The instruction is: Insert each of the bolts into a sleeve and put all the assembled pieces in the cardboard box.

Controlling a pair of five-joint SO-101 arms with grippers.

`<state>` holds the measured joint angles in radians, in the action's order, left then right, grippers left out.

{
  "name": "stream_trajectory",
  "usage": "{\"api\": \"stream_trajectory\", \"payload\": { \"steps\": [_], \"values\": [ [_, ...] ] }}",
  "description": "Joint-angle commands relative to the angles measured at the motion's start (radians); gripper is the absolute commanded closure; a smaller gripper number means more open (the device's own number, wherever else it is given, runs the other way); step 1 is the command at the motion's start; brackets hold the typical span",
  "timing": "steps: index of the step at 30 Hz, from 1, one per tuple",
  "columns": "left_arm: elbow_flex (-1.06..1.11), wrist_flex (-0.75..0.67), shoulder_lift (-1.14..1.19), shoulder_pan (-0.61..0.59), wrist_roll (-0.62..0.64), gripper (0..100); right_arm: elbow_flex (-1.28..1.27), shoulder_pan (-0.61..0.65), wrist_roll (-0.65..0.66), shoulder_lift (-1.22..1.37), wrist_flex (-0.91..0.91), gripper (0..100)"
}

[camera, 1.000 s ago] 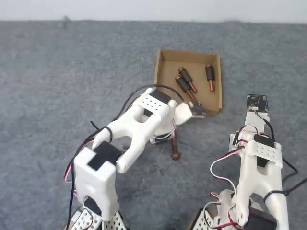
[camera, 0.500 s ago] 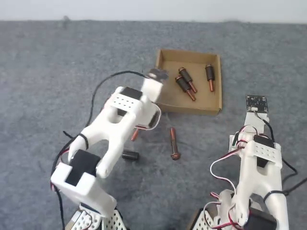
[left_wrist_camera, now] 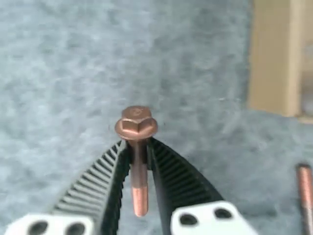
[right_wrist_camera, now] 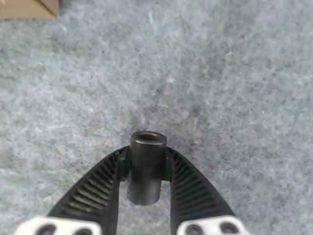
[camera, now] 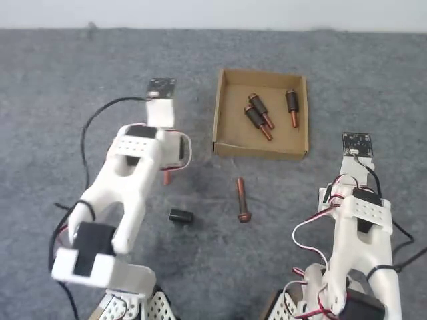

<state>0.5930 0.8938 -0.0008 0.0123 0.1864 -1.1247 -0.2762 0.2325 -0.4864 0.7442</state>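
Lower right of the high view: the right arm (camera: 360,227) stands with its base cut off by the frame edge, and its own body covers its hand from above. The right wrist view settles the matter. The right hand (right_wrist_camera: 146,156) is clenched on a black held sleeve (right_wrist_camera: 145,171), which stands upright with its open bore facing the camera above the bare grey desk (right_wrist_camera: 234,73). (The sleeve's lower end shows below the fingertips.)

Lower left: the left arm (camera: 123,193) stretches up the frame, its base partly cut off. In the left wrist view the left hand (left_wrist_camera: 138,147) is grasping a copper held bolt (left_wrist_camera: 139,161) by the shank, with the hex head clear of the fingertips. From above, the hand is largely hidden under the wrist, and only a copper tip shows at the arm's right side.

Centre: a loose sleeve (camera: 181,216) lies on its side on the desk, just right of the left arm. A loose bolt (camera: 243,199) lies further right, well apart from it, with its head toward the bottom of the frame.

Upper centre-right: the cardboard box (camera: 217,113) sits open. It holds three assembled pieces (camera: 256,121). Two lie close together mid-box (whether they touch cannot be told), and the third lies apart near the right wall.
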Motion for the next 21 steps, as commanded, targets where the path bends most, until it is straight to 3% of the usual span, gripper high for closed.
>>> {"api": "stream_trajectory", "payload": {
  "steps": [1, 7, 14, 21],
  "values": [
    [0.076, -0.089, -0.129, -0.049, 0.011, 99, 0.003, 0.005, 0.008, -0.041, -0.018, 99.3],
    [0.272, -0.210, -0.232, -0.133, 0.008, 99, 0.003, 0.018, 0.008, -0.041, -0.018, 99.3],
    [0.355, -0.216, -0.305, -0.204, 0.008, 99, 0.003, 0.093, 0.014, -0.047, -0.031, 99.3],
    [0.386, -0.241, -0.334, -0.259, 0.008, 99, 0.005, 0.162, 0.017, -0.050, -0.269, 99.3]
  ]
}}
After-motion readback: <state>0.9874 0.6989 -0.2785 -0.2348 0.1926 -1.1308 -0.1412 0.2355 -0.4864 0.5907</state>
